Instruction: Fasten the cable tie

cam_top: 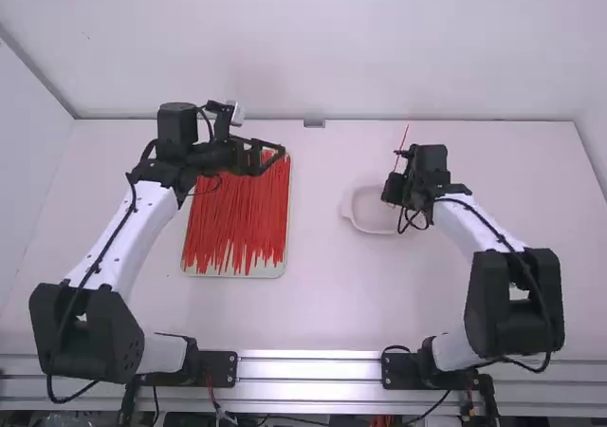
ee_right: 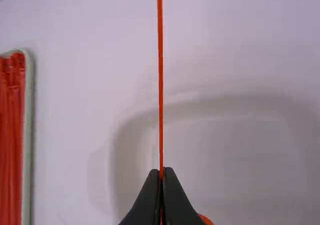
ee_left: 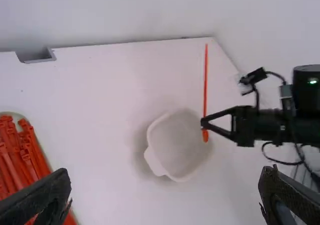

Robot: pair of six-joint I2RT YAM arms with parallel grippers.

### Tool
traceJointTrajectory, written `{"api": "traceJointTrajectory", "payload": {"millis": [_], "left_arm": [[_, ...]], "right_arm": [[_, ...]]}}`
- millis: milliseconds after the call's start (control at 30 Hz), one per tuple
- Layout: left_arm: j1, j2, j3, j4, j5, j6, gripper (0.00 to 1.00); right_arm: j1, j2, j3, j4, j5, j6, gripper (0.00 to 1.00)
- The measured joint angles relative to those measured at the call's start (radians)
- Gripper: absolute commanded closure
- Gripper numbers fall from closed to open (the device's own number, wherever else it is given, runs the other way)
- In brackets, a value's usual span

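A single red cable tie [cam_top: 404, 142] stands upright, its lower end pinched in my right gripper [cam_top: 392, 186], which is shut on it above the rim of a small white bowl [cam_top: 368, 213]. In the right wrist view the tie [ee_right: 159, 75] runs straight up from the closed gripper [ee_right: 161, 173], with the bowl [ee_right: 225, 150] beneath. My left gripper [cam_top: 273, 157] hangs open over the far end of a tray of red cable ties [cam_top: 237, 218]. In the left wrist view its gripper [ee_left: 164, 177] is spread wide with nothing held, facing the tie [ee_left: 205, 80] and the right gripper [ee_left: 204, 122].
The tray [cam_top: 237, 273] with several loose red ties lies left of centre. The bowl [ee_left: 175, 145] is empty and sits right of centre. A small grey bracket [cam_top: 314, 122] sits at the table's back edge. White walls close in the table on three sides.
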Motion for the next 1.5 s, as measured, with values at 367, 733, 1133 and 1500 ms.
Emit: {"api": "traceJointTrajectory", "payload": {"millis": [367, 733, 1133, 1500], "left_arm": [[0.0, 0.0, 0.0, -0.009, 0.011, -0.006, 0.01], [0.0, 0.0, 0.0, -0.008, 0.017, -0.006, 0.01], [0.002, -0.081, 0.0, -0.066, 0.085, -0.006, 0.01], [0.006, -0.195, -0.01, -0.119, 0.021, -0.002, 0.05]], "right_arm": [[0.026, 0.124, 0.0, 0.026, 0.011, 0.003, 1.0], [0.02, 0.13, 0.0, -0.013, 0.002, 0.019, 0.01], [-0.011, -0.127, -0.002, -0.242, -0.103, 0.045, 0.01], [0.045, -0.377, -0.007, -0.358, -0.114, 0.044, 0.05]]}}
